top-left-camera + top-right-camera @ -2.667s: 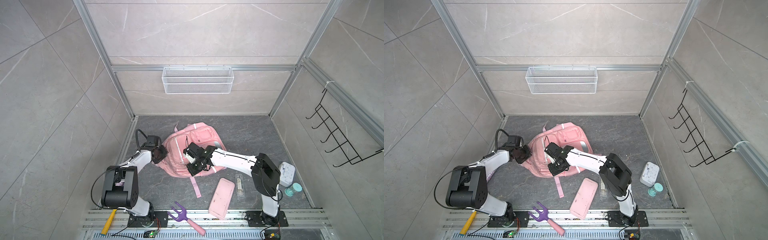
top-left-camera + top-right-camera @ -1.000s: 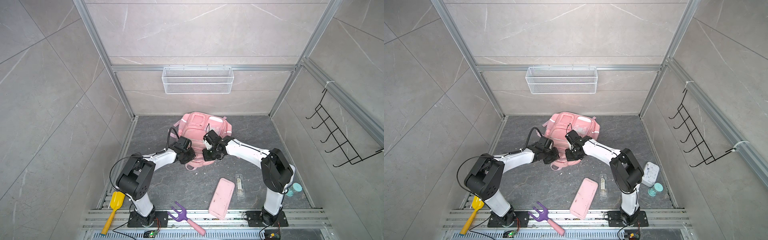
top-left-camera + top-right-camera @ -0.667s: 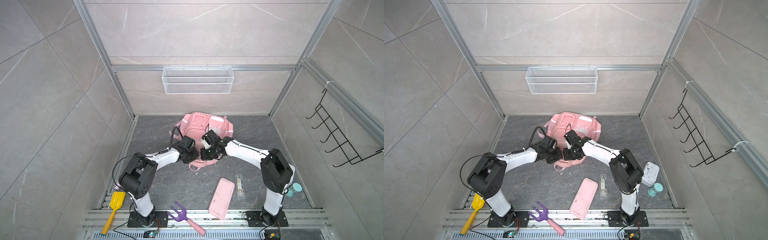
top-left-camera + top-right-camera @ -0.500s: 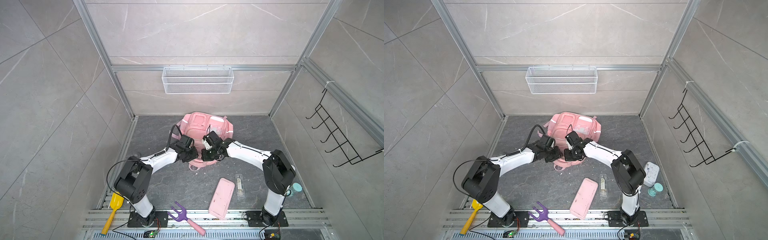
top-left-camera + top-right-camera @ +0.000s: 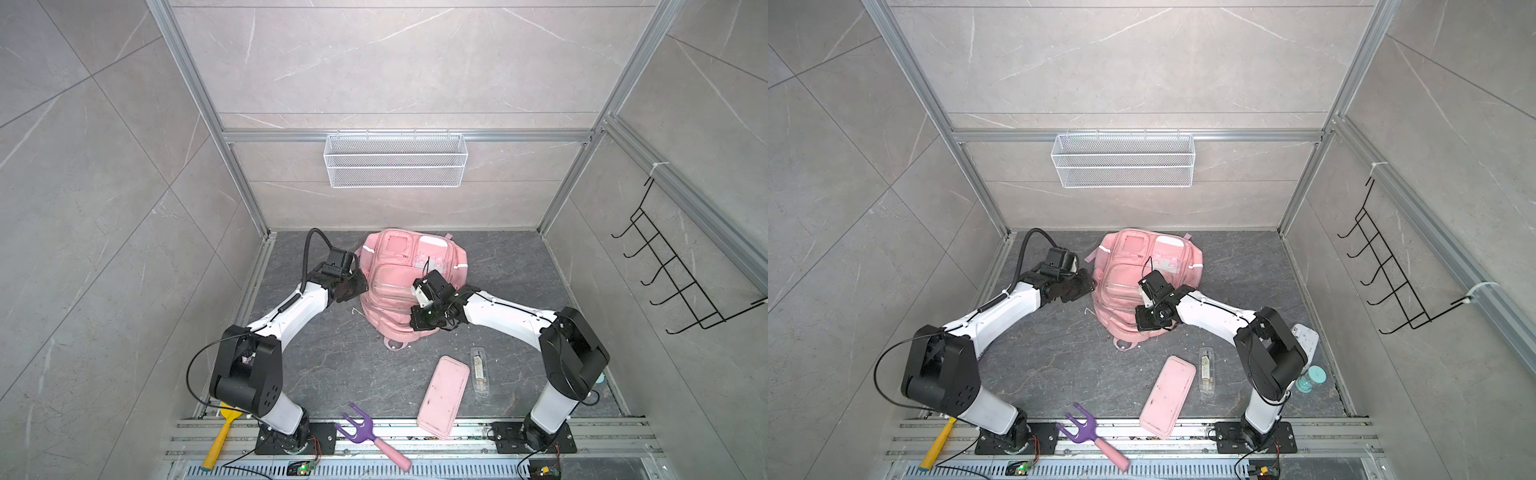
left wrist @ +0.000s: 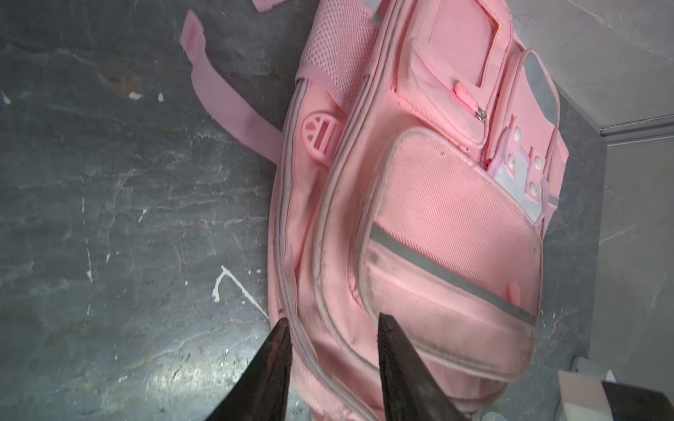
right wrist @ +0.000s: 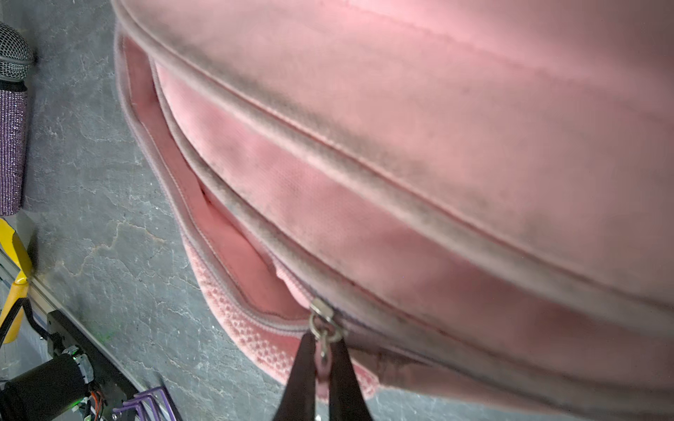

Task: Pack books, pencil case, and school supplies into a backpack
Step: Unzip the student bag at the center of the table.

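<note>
Lying by tabletop's (image 5: pixel 332 374) far edge: backpack (image 5: pixel 395 286). Then pencil case (image 5: pixel 444 395) is laid near front edge, right of centre; left pincer (image 6: pixel 332 319) is held jaws apart at backpack's left-edge side; school supplies (image 5: pixel 480 370) are laid just beside the case; right pincer (image 7: pixel 324 337) is clamped on zipper pull (image 7: pixel 322 320).

The enclosure is walled on three sides with grey marble-look wall panels (image 5: pixel 395 62), joined by aluminium frame posts (image 5: pixel 196 83). A white wire mesh basket (image 5: pixel 395 164) hangs on the rear crossbar at upper centre. A black wire hook rack (image 5: pixel 681 266) is mounted at the right edge. The floor (image 5: pixel 332 374) at lower centre is a dark grey veined slab. Slotted aluminium rails (image 5: pixel 615 440) run along the bottom edge. Lighting is even and diffuse in both top views.
</note>
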Controlling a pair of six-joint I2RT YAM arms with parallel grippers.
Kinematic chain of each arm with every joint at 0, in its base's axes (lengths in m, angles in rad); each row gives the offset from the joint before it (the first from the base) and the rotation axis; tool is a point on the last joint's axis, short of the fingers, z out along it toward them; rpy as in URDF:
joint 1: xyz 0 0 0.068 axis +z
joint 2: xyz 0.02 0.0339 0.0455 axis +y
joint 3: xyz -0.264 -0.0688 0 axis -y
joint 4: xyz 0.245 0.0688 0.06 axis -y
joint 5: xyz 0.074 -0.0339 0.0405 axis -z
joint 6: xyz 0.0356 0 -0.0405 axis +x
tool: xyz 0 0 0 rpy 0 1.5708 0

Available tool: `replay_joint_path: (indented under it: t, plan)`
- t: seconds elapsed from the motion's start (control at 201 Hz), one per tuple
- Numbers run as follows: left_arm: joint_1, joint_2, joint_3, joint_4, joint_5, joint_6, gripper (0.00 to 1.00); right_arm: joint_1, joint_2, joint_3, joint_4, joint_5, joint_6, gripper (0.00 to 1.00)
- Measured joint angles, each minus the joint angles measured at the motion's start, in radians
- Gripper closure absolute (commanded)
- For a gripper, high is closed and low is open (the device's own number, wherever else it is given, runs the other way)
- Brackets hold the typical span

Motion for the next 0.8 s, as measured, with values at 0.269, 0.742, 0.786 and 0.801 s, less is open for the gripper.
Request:
replay_joint_path:
  t: [0.269, 0.742, 0.786, 0.801]
  plan:
    - [0.009, 0.223, 0.167, 0.001, 0.042, 0.069, 0.58, -0.012, -0.027, -0.010, -0.001, 0.000, -0.004, 1.00]
    - [0.017, 0.322, 0.202, 0.047, 0.142, 0.085, 0.84, -0.011, -0.005, 0.011, -0.019, -0.012, -0.004, 1.00]
    - [0.017, 0.322, 0.195, 0.062, 0.154, 0.080, 0.86, -0.009, 0.005, 0.025, -0.025, -0.015, -0.004, 1.00]
    - [0.017, 0.322, 0.192, 0.067, 0.158, 0.079, 0.86, -0.009, 0.009, 0.031, -0.028, -0.015, -0.004, 1.00]
